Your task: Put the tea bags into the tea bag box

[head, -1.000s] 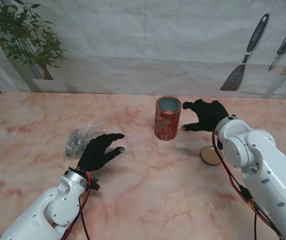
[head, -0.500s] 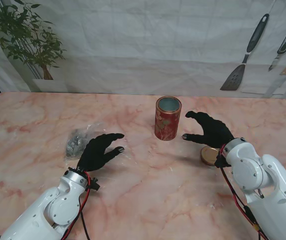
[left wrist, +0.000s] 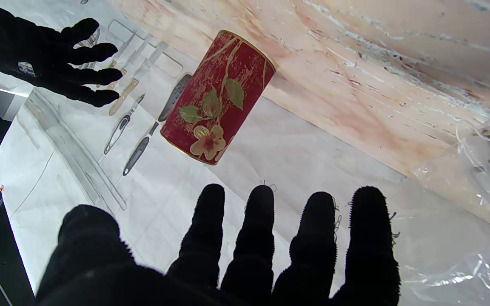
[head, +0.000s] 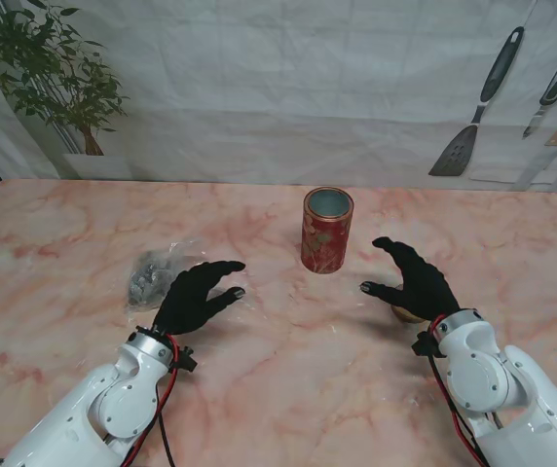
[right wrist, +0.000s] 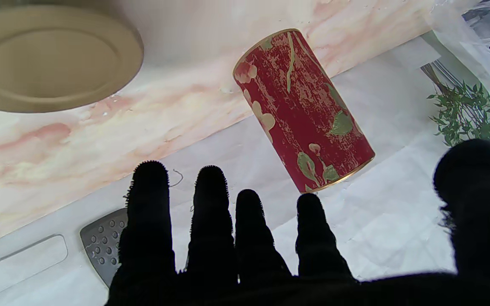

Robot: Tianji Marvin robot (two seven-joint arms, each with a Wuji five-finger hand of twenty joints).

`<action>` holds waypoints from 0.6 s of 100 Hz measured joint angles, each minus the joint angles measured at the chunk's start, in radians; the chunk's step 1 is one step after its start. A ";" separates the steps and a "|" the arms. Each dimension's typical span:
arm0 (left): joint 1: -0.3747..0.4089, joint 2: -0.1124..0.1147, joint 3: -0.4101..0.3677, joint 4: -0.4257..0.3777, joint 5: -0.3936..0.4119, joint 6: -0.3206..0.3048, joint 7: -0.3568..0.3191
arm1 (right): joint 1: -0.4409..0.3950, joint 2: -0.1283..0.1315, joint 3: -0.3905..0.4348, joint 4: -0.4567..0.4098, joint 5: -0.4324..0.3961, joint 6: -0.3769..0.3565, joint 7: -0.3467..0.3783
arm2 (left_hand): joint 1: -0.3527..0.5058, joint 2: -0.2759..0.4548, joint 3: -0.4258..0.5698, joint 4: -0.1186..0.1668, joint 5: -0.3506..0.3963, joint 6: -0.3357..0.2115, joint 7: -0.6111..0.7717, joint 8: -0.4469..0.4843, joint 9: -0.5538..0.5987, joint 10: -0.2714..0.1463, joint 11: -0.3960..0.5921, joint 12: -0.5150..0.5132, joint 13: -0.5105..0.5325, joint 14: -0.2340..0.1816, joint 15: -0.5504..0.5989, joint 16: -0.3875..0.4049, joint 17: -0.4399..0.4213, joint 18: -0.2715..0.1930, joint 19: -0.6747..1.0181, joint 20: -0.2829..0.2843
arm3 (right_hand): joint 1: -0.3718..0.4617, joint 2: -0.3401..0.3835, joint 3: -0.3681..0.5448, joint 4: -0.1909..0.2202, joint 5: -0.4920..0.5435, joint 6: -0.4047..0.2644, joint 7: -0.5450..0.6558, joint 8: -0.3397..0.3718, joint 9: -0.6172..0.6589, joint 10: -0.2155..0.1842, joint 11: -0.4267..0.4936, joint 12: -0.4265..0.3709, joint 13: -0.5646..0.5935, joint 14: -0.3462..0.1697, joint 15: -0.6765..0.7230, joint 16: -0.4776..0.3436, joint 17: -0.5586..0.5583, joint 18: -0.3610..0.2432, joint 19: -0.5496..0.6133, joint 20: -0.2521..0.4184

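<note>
Stand view: the tea bag box point(head: 327, 231), a red cylindrical tin, stands upright and uncapped mid-table, long axis vertical. The bag of tea bags point(head: 154, 271) lies to its left, just beside and partly under the left hand point(head: 193, 295), which is spread and holds nothing. The right hand point(head: 413, 280) is also spread and empty, covering most of the lid point(head: 401, 312). The left hand is judged the nearer one for the pickup.

Left wrist view: the fingers point(left wrist: 258, 229) are splayed and grip nothing; clear plastic point(left wrist: 489, 157) sits at the little-finger side, the tin point(left wrist: 217, 97) farther ahead.

Right wrist view: splayed fingers point(right wrist: 211, 212), nothing held; the tin point(right wrist: 303, 108) stands ahead, the lid point(right wrist: 49, 59) close by.
</note>
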 measured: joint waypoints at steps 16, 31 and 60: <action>-0.011 0.000 0.011 0.011 0.002 -0.008 0.002 | 0.004 -0.007 -0.003 0.044 0.048 -0.029 -0.022 | 0.000 0.000 0.000 0.000 0.000 0.001 0.000 0.000 0.000 0.000 0.000 0.000 0.000 0.000 0.000 0.000 0.003 0.000 0.000 0.000 | 0.006 0.000 -0.002 0.000 0.019 0.004 0.000 -0.014 0.000 0.000 0.023 -0.009 0.000 0.000 -0.012 0.000 -0.001 -0.007 -0.020 0.000; -0.013 -0.001 0.013 0.015 0.007 -0.008 0.011 | 0.014 -0.008 -0.001 0.071 0.088 -0.027 0.010 | 0.000 0.000 0.000 0.000 0.000 0.014 0.000 0.000 0.000 0.002 0.001 0.002 0.000 0.000 0.001 0.000 0.014 -0.008 0.000 0.000 | 0.026 0.003 -0.001 0.001 0.030 0.013 0.004 -0.028 0.000 0.011 0.033 -0.025 0.000 0.008 -0.022 0.000 -0.002 -0.009 -0.021 0.000; 0.014 -0.004 0.003 -0.024 0.058 0.081 0.077 | 0.019 -0.014 0.010 0.083 0.104 0.007 -0.008 | 0.000 -0.002 0.000 0.000 0.029 0.052 0.000 0.000 0.001 0.028 0.035 0.022 0.014 0.013 0.035 0.037 0.063 -0.024 0.161 0.070 | 0.037 0.003 -0.009 0.002 0.030 0.013 0.016 -0.036 0.000 0.011 0.055 -0.025 0.009 0.008 -0.022 0.000 -0.002 -0.010 -0.023 0.000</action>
